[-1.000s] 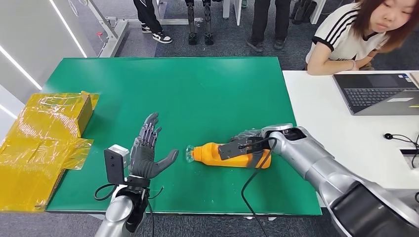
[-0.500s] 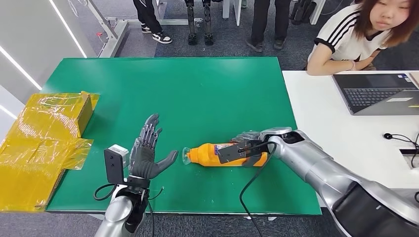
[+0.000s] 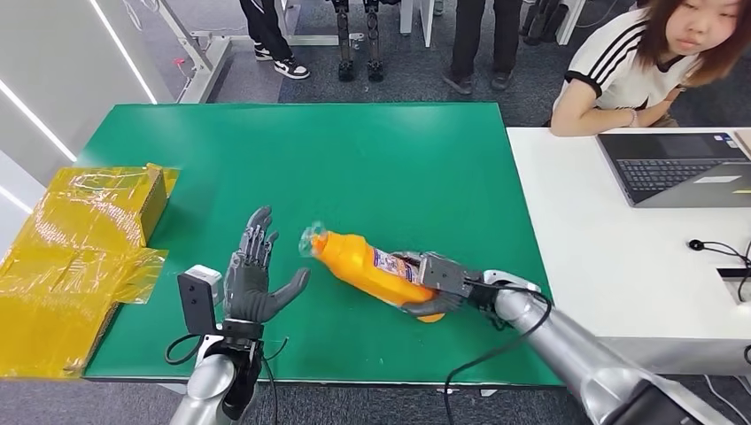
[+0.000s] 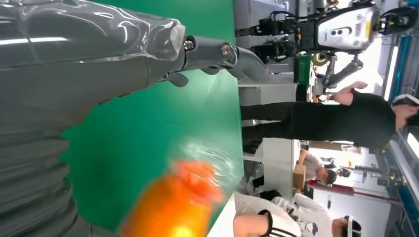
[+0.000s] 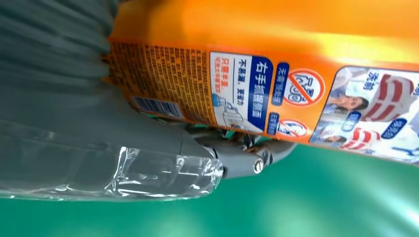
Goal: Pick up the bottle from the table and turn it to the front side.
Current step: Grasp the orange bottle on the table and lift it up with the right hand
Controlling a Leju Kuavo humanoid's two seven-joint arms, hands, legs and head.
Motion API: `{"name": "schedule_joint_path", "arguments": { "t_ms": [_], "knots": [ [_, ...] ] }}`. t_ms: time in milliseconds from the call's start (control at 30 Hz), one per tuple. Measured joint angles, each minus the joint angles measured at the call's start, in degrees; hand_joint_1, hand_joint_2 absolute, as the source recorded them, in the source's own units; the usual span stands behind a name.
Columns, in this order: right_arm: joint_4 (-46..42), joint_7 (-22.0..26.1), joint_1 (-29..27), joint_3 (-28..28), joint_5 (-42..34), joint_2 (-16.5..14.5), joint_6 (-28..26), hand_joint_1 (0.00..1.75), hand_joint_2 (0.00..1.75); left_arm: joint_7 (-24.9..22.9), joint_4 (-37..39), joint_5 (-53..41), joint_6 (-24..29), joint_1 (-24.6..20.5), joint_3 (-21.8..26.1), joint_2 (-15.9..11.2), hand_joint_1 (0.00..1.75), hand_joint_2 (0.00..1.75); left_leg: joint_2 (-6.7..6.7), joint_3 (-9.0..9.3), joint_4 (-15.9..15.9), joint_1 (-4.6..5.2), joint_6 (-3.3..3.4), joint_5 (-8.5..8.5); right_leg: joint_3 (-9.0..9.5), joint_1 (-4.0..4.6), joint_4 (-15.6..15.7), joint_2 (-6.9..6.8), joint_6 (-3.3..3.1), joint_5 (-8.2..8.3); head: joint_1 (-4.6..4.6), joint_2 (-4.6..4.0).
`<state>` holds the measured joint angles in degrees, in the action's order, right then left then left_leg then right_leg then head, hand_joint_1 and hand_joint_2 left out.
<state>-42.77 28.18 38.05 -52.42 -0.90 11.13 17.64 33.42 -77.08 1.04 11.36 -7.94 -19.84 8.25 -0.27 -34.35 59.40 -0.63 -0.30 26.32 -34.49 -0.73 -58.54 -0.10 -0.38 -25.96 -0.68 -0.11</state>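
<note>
Orange plastic bottle [image 3: 372,267] with a clear cap is now off the green surface [image 3: 372,159], tilted cap-up toward the left hand [image 3: 252,279]; a second ago it lay flat. Right hand [image 3: 436,282] has its fingers [image 5: 242,165] wrapped round the bottle's base end. Left hand waits just beside the cap, fingers spread wide, holding nothing. Pickup looks done; turning the bottle upright remains.
</note>
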Motion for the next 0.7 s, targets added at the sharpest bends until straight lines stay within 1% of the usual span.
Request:
{"name": "schedule_joint_path", "arguments": {
  "t_ms": [67, 133, 233, 333, 467, 567, 633, 700],
  "knots": [
    [-3.2, 1.8, -5.0, 5.5, -2.6, 0.0, -0.9, 1.75, 1.75, 0.2, 0.1, 0.5, 0.1, 0.2, 0.3, 0.0, 0.00, 1.75, -0.08, -0.06, 0.0, -0.01, 0.00, 0.01, -0.03, 0.01, 0.0, -0.09, 0.03, -0.06, 0.01, 0.00],
    [-6.6, 2.5, -10.0, 11.6, -4.4, -0.5, -1.4, 1.75, 1.75, 0.3, 0.1, 0.7, 0.0, 0.5, 0.6, 0.0, 0.00, 1.75, -0.20, -0.11, 0.0, 0.00, 0.00, 0.02, -0.04, 0.01, 0.0, -0.19, 0.06, -0.11, 0.00, 0.00],
    [-11.1, 2.3, -16.8, 20.2, -4.0, -2.1, -2.8, 1.75, 1.75, 0.9, 0.1, -0.3, 0.6, 0.8, 0.6, 0.2, 0.00, 1.75, -0.28, -0.19, 0.0, 0.00, 0.00, 0.03, -0.07, 0.00, 0.0, -0.25, 0.06, -0.15, 0.01, 0.00],
    [-14.8, 1.6, -21.5, 26.5, -2.3, -4.0, -3.4, 1.75, 1.75, 1.0, 0.1, -0.9, 0.9, 0.9, 0.6, 0.5, 0.00, 1.75, -0.24, -0.22, 0.0, 0.01, 0.00, 0.04, -0.11, -0.01, 0.0, -0.23, 0.05, -0.16, 0.01, 0.00],
    [-18.3, 1.1, -23.7, 31.7, 0.1, -6.6, -3.3, 1.75, 1.75, 0.3, 0.1, -0.8, -1.1, 0.6, 0.6, 0.6, 0.00, 1.75, -0.22, -0.20, 0.0, 0.01, 0.00, 0.03, -0.13, -0.01, 0.0, -0.20, 0.04, -0.15, 0.01, 0.00],
    [-20.1, 0.9, -23.5, 33.3, 1.9, -8.6, -3.3, 1.75, 1.75, -0.2, 0.2, -0.4, -3.6, -0.5, 0.6, 0.8, 0.00, 1.75, -0.15, -0.17, 0.0, 0.01, 0.00, 0.01, -0.13, -0.01, 0.0, -0.15, 0.03, -0.13, 0.01, 0.00],
    [-20.1, 0.6, -22.5, 33.5, 3.8, -9.9, -3.4, 1.75, 1.75, -1.2, 0.5, 1.2, -6.8, -2.0, 0.3, 1.0, 0.00, 1.75, -0.12, -0.19, 0.0, 0.01, 0.00, -0.02, -0.14, -0.01, 0.0, -0.14, 0.02, -0.09, 0.01, 0.00],
    [-18.8, 0.5, -19.9, 33.3, 5.2, -11.7, -3.7, 1.75, 1.75, -2.7, 0.9, 4.1, -10.9, -4.5, -0.2, 1.4, 0.00, 1.75, -0.06, -0.20, 0.0, 0.01, -0.04, -0.08, -0.18, -0.01, -0.1, -0.07, -0.02, -0.01, 0.01, 0.00]
  ]
}}
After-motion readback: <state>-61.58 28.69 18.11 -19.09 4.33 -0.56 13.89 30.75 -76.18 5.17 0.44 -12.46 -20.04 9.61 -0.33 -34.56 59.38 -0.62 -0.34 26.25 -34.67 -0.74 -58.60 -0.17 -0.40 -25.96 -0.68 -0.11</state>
